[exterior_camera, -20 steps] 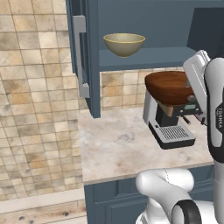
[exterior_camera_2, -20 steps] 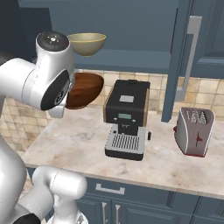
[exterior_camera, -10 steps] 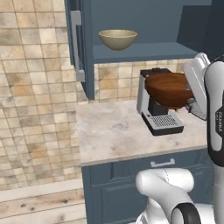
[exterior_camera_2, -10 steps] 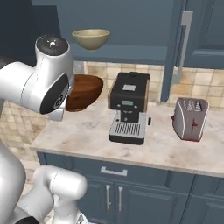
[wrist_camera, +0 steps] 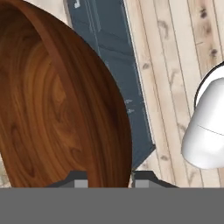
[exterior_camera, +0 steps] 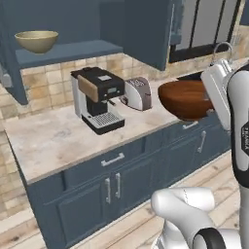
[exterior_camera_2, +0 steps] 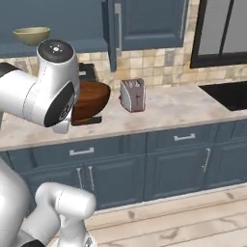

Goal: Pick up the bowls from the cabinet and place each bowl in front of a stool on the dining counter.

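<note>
brown bowl lifted clear, second bowl left on the shelf

a kitchen wall of dark blue base cabinets was seen under a beige marbled counter (exterior_camera: 53,141), on which a black coffee machine (exterior_camera: 97,97) and a toaster (exterior_camera_2: 132,95) stood near each other. above it, the open wall cabinet (exterior_camera: 73,29) was shown with the olive-beige bowl (exterior_camera: 36,41) resting on its inner shelf. the reddish-brown bowl (exterior_camera: 185,98) was held out in the air in front of the counter edge, its wall pinched at the rim between the closed fingers of the gripper (wrist_camera: 109,179), one fingertip inside and one outside. no dining counter or stool was visible, so neither bowl was judged placed: one was out of the cabinet, the other untouched. the white arm was raised at about counter height, elbow bent, with the hand camera aimed down past the bowl at the wooden floor (wrist_camera: 175,52).
</note>
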